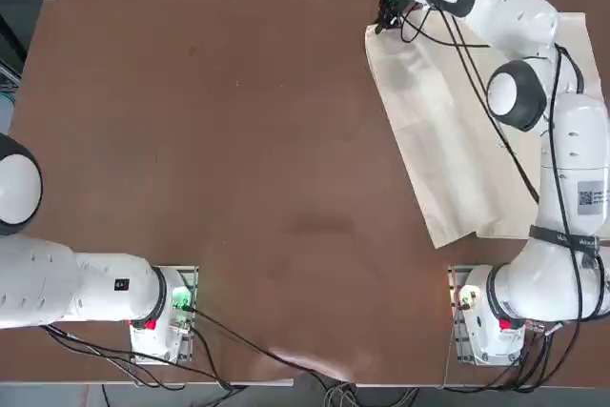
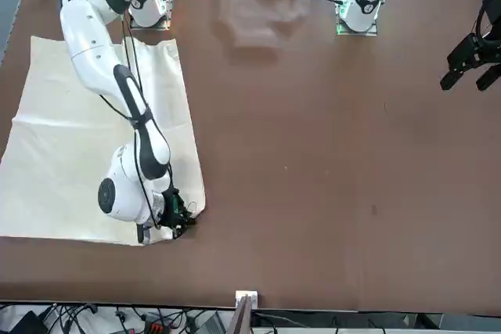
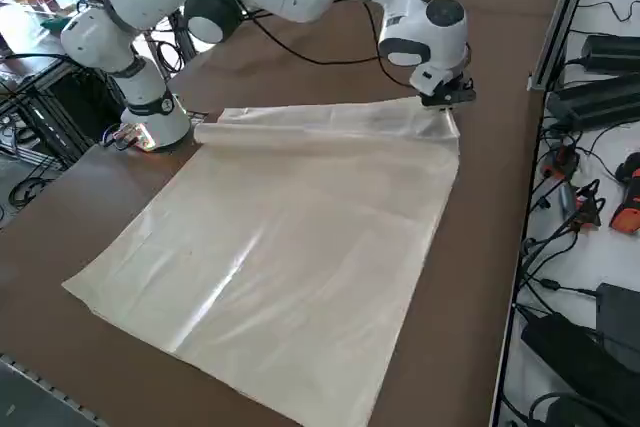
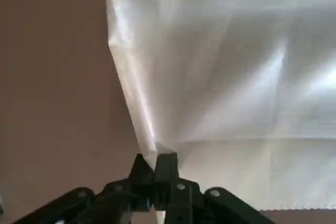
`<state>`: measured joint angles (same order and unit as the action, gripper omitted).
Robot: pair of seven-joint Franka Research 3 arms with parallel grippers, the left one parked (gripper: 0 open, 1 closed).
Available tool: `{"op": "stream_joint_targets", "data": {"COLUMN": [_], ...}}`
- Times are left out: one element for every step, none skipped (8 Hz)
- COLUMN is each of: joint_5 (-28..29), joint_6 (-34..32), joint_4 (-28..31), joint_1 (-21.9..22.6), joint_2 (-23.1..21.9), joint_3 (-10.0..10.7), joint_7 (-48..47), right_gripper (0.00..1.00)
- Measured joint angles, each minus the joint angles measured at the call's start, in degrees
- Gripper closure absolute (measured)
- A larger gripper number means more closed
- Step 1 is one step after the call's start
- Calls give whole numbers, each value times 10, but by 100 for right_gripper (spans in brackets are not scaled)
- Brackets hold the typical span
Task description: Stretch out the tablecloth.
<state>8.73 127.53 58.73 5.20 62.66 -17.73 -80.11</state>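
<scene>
Brown table point(image 1: 238, 140) bare leftward, right gripper point(image 4: 153, 169) pinching tablecloth point(image 4: 226, 87) edge.

overhead, facing, raised side, close wrist views

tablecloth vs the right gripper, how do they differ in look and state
The tablecloth is cream, the right gripper black. The tablecloth spreads broad and thin with faint creases; the right gripper is small, shut on its edge. Both are over the brown table.
</scene>
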Motion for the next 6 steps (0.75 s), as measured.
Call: {"op": "stream_joint_targets", "data": {"joint_5": [0,0,0,0,0,1], "joint_6": [1,2,2,2,2,2], "joint_4": [-1,-3,-6,-7,-8,-9], "joint_1": [5,7,7,5,4,2], "joint_2": [2,6,9,10,10,10], "joint_3": [0,1,4,9,19,29], "joint_7": [-6,-7,-7,-6,-6,-1], "right_gripper": [98,98,98,97,95,94]}}
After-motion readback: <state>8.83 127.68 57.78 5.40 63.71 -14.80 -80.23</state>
